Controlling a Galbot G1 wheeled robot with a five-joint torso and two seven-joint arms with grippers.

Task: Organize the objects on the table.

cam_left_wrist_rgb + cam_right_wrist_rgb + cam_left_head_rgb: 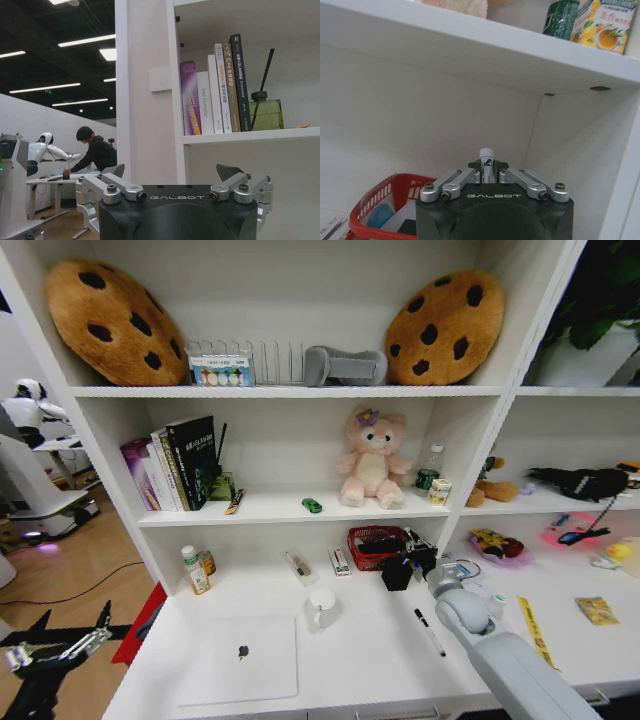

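We see the right claw closed on a white pen, just beside the red basket at the back of the bench; the closed laptop lies well forward of the basket, and the left claw hangs open off the bench's left end

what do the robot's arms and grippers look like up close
The right arm is smooth, rounded pale grey. Both the left gripper and right gripper have a black body lettered GALBOT, silver metal linkages with dark screws, and dark jaws.
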